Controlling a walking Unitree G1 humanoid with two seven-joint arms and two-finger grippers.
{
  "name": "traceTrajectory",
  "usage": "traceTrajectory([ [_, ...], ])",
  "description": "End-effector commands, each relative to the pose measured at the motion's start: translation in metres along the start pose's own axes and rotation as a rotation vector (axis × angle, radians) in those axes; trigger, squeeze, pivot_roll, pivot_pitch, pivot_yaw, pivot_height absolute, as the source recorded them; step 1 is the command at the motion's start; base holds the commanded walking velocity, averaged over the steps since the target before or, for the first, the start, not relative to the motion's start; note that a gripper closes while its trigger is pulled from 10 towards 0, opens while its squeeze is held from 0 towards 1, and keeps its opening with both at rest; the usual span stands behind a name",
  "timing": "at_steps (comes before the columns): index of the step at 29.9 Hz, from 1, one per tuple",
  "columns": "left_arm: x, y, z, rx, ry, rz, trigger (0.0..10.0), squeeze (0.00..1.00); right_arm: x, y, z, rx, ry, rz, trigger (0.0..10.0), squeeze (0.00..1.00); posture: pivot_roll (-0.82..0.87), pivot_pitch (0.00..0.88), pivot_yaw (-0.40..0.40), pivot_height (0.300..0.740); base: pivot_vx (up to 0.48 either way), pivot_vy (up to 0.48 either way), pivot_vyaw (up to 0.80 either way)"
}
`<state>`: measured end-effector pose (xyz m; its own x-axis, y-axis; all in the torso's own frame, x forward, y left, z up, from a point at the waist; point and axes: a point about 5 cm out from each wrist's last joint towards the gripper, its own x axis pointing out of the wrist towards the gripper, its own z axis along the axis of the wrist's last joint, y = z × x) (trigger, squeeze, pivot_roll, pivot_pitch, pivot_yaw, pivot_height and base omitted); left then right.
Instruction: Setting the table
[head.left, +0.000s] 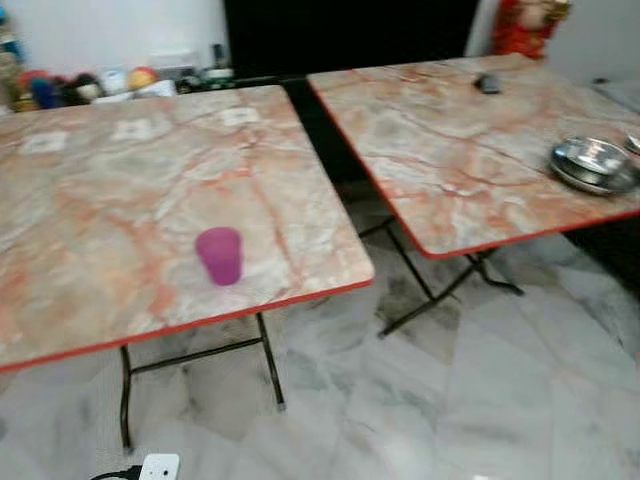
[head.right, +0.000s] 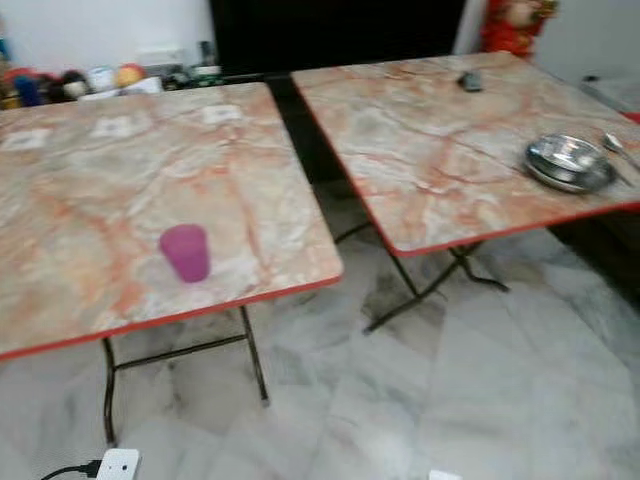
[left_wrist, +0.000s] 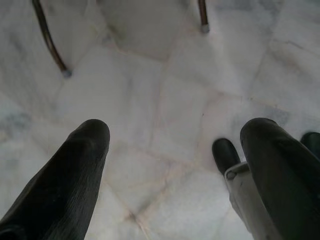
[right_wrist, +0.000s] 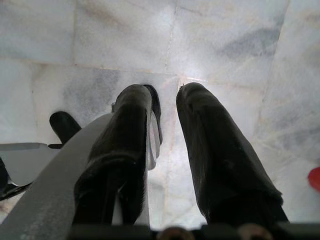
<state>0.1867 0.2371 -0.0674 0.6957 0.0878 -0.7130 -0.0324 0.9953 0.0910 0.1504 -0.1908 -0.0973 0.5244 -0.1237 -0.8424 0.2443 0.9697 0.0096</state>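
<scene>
A translucent purple cup (head.left: 219, 255) stands near the front edge of the left marble-patterned table (head.left: 120, 190). On the right table (head.left: 450, 150), stacked steel bowls (head.left: 592, 162) sit at the far right edge, and a spoon (head.right: 620, 148) lies just beyond them. My left gripper (left_wrist: 175, 130) hangs open over the floor with nothing between its fingers. My right gripper (right_wrist: 167, 92) also hangs low over the floor. A thin silvery edge (right_wrist: 152, 140) shows close beside it, and I cannot tell what it is.
A gap of marble floor (head.left: 420, 390) runs between the two folding tables, whose black legs (head.left: 268, 360) stand on it. A white part of my left arm shows above the floor at the front left. A small dark object (head.left: 487, 83) rests on the right table's far side. Clutter lines the back wall.
</scene>
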Motion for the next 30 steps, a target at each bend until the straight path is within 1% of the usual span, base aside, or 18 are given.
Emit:
traceTrajectory([
  [1,-0.0031,0.0016,-0.0096,-0.014,0.026,0.007,10.0,0.00,-0.0003,0.0004,-0.0023,0.001,0.010,-0.001,10.0,0.00,0.01,0.088,0.034,0.740,0.000,0.000,-0.76],
  [7,-0.0032,0.0016,-0.0085,-0.018,0.013,0.005,10.0,0.00,-0.0002,0.0016,-0.0017,-0.002,0.009,0.004,10.0,0.00,0.01,0.086,0.033,0.740,0.000,0.000,-0.75],
  [16,-0.0031,0.0025,-0.0073,-0.008,0.005,0.007,10.0,0.00,0.0000,0.0036,-0.0008,0.006,0.001,0.007,10.0,0.00,0.01,0.089,0.034,0.740,0.000,0.000,0.00],
  [20,-0.0034,0.0026,-0.0065,-0.017,-0.010,0.014,10.0,0.00,-0.0001,0.0037,-0.0014,0.007,0.003,0.007,10.0,0.00,0.01,0.091,0.033,0.740,0.000,0.000,0.00],
  [22,-0.0036,0.0025,-0.0062,-0.036,-0.022,0.020,10.0,0.00,-0.0001,0.0036,-0.0014,0.005,0.004,0.007,10.0,0.00,0.01,0.093,0.032,0.740,0.000,0.000,0.00],
  [23,-0.0040,0.0026,-0.0060,-0.068,-0.038,0.033,10.0,0.00,-0.0001,0.0034,-0.0013,0.004,0.003,0.007,10.0,0.00,0.02,0.093,0.032,0.740,0.000,0.000,0.00],
  [25,-0.0045,0.0027,-0.0049,-0.097,-0.063,0.044,10.0,0.00,-0.0001,0.0032,-0.0011,0.004,0.003,0.006,10.0,0.00,0.02,0.093,0.032,0.740,0.000,0.000,0.00],
  [28,-0.0052,0.0025,-0.0030,-0.135,-0.100,0.052,10.0,0.00,0.0000,0.0030,-0.0005,0.003,0.001,0.006,10.0,0.00,0.02,0.095,0.037,0.740,0.000,0.000,0.00],
  [30,-0.0055,0.0022,-0.0017,-0.146,-0.119,0.049,10.0,0.00,0.0001,0.0028,-0.0002,0.005,-0.001,0.004,10.0,0.00,0.02,0.095,0.037,0.740,0.000,0.000,0.00],
])
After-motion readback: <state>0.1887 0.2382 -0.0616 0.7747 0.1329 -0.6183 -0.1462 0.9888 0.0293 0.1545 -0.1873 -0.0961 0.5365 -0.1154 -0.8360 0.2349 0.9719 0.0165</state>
